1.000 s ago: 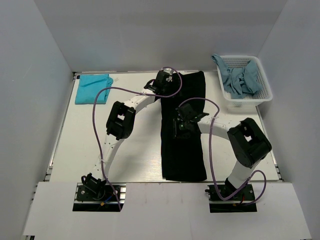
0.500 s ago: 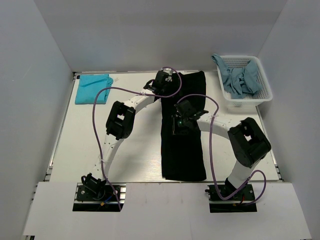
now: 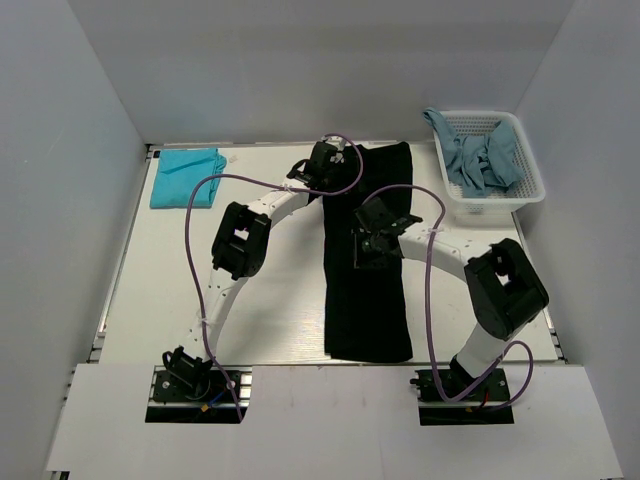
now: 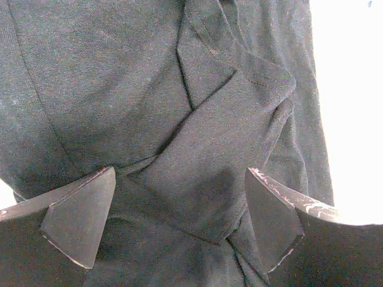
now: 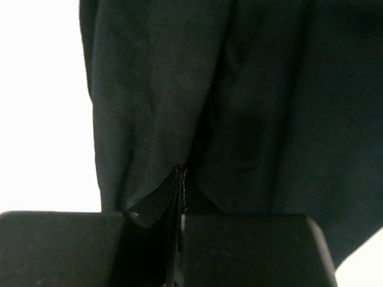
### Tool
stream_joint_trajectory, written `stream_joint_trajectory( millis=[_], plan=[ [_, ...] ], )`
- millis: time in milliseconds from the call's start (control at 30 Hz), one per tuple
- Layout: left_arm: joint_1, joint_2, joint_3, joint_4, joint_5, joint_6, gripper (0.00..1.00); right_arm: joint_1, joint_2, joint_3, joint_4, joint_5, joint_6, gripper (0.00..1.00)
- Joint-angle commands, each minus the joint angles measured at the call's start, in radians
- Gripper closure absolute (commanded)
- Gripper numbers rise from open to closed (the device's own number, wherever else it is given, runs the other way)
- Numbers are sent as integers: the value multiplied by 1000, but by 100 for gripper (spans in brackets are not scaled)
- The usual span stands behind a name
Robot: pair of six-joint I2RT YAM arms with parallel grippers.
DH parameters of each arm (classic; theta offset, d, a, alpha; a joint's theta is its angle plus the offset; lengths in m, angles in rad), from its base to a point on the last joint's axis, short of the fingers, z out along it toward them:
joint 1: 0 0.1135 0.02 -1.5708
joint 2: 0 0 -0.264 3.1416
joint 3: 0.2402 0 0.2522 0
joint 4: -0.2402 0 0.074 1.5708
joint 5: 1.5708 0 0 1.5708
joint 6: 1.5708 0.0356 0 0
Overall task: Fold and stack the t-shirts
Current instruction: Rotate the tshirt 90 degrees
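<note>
The black t-shirt (image 3: 366,310) lies as a long narrow strip down the middle of the table. My left gripper (image 3: 338,172) is at its far end, open, with its jaws on either side of a rumpled fold of the black cloth (image 4: 197,149). My right gripper (image 3: 372,240) is over the middle of the strip, and its fingers (image 5: 181,173) are shut with black cloth (image 5: 149,89) creasing toward their tips. A folded teal t-shirt (image 3: 187,177) lies at the far left. Greyish-blue t-shirts (image 3: 485,155) are bunched in the basket.
The white mesh basket (image 3: 500,205) stands at the far right corner. Purple cables loop over both arms. Grey walls enclose the table on three sides. Bare white table (image 3: 270,300) lies left of the black strip.
My right gripper has moved a little farther up the black strip, toward the left gripper. The left arm has stayed still.
</note>
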Motion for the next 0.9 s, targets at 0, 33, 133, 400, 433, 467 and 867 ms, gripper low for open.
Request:
stream_joint_trajectory(
  millis=[0,33,133,400,433,467,867],
  plan=[
    [0,13,-34,-67,31,-7,1,-14,-43,40,-57,81,-15,100],
    [0,13,-34,-67,40,-7,1,-14,-43,40,-58,82,-24,100],
    [0,22,-34,-58,40,-16,1,-24,-21,63,-98,105,-30,100],
    [0,22,-34,-58,40,-16,1,-28,22,116,-151,143,-96,85],
    [0,22,-34,-58,40,-16,1,-25,22,117,-138,83,-110,79],
    [0,22,-34,-58,40,-16,1,-25,19,114,-115,61,-149,79],
    [29,177,182,-75,-5,-56,1,-25,-115,70,-75,-120,-240,66]
  ],
)
